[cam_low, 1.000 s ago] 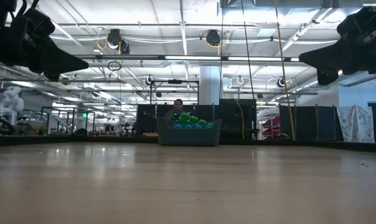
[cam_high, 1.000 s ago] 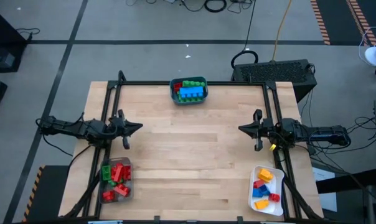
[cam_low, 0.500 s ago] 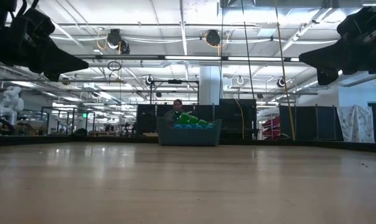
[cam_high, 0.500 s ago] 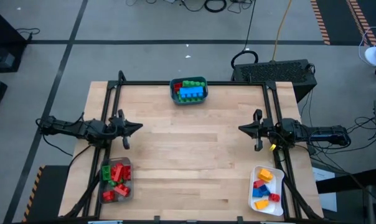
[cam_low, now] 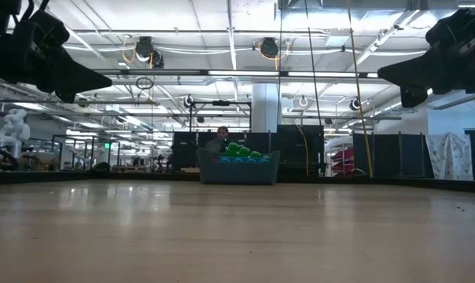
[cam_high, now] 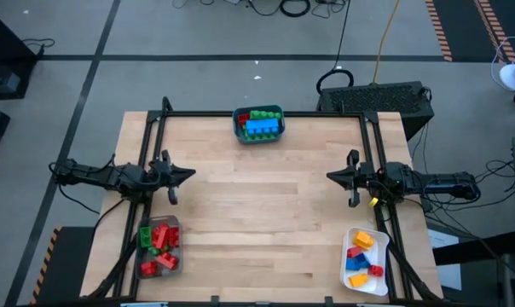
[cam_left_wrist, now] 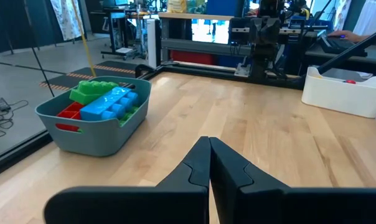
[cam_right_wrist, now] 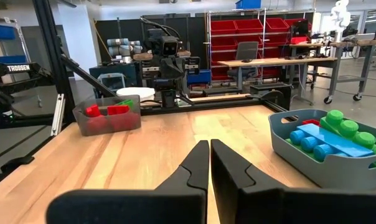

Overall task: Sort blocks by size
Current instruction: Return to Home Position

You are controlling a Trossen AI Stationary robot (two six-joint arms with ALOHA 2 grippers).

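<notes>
Large blue, green and red blocks lie in a teal bin (cam_high: 258,124) at the table's far edge; the bin also shows in the left wrist view (cam_left_wrist: 94,115) and the right wrist view (cam_right_wrist: 328,146). Small red and green blocks fill a clear tray (cam_high: 159,246) at the near left. Blue, orange, yellow and red blocks lie in a white tray (cam_high: 363,258) at the near right. My left gripper (cam_high: 189,174) hangs shut and empty above the table's left side. My right gripper (cam_high: 330,176) hangs shut and empty above the right side.
A black frame (cam_high: 262,113) runs along the table's far edge and both sides. The bare wooden table top (cam_high: 257,213) lies between the two grippers. A person (cam_low: 220,140) shows behind the bin in the low view.
</notes>
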